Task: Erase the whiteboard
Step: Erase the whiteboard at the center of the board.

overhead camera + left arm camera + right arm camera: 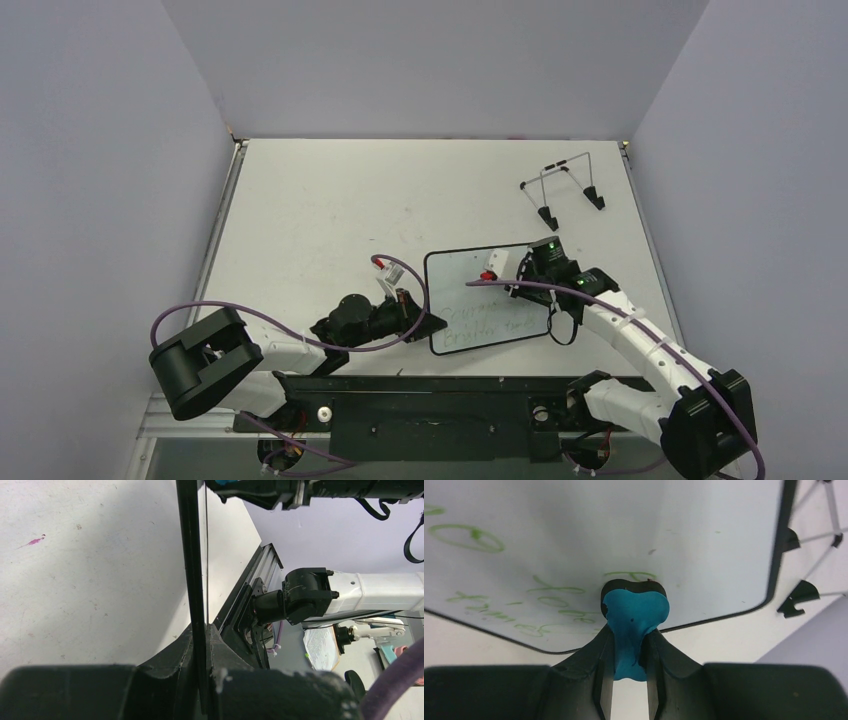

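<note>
The whiteboard (458, 275) lies mid-table, black-rimmed, with green handwriting across its near half. My left gripper (425, 322) is shut on its near-left edge. In the left wrist view that rim (192, 555) runs edge-on between the closed fingers (202, 630). My right gripper (518, 277) is over the board's right part, shut on a blue bone-shaped eraser (634, 612). The eraser's black felt end rests on the board (574, 535) just beside green writing (549, 600).
A thin wire stand with black feet (565, 186) sits at the back right, and its feet (796, 597) show past the board's corner. Grey walls close in the table on three sides. A purple cable (400, 275) loops over the left arm.
</note>
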`<state>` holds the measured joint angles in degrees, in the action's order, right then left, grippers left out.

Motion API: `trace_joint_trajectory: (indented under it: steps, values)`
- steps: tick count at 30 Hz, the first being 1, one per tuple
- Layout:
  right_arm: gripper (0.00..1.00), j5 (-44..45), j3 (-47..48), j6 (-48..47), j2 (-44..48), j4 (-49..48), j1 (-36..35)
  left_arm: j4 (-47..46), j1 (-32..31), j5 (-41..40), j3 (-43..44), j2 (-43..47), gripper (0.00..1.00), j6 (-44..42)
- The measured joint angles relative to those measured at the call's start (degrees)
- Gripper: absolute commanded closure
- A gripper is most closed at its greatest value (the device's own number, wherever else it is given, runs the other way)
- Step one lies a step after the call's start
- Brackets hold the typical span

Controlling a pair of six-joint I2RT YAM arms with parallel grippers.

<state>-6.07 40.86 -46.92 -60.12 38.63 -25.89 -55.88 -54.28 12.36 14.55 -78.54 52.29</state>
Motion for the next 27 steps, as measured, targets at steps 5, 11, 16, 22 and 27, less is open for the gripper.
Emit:
trace_joint_trajectory:
  steps: [5,11,16,22,27]
  values:
    - [1.00,4.4,0.7,4.4,-1.4,-5.1,-0.5,0.0,0.0,-0.6,0.1,0.0,1.00,0.0]
    - [1.00,-0.9,1.6,-0.1,-0.8,-3.2,-4.5,0.6,0.0,-0.6,0.1,0.4,1.00,0.0]
    - [1.00,-1.8,-0.5,-2.8,0.3,-1.0,-5.9,0.9,0.0,-0.6,0.1,0.4,1.00,0.0]
    - [1.00,3.1,-0.5,1.7,-2.0,-4.0,-2.9,1.1,0.2,-1.2,0.6,0.3,1.00,0.2]
    - [1.00,5.2,1.2,4.7,-3.3,-5.7,-2.7,1.1,0.4,-1.9,0.6,0.3,1.00,-0.1]
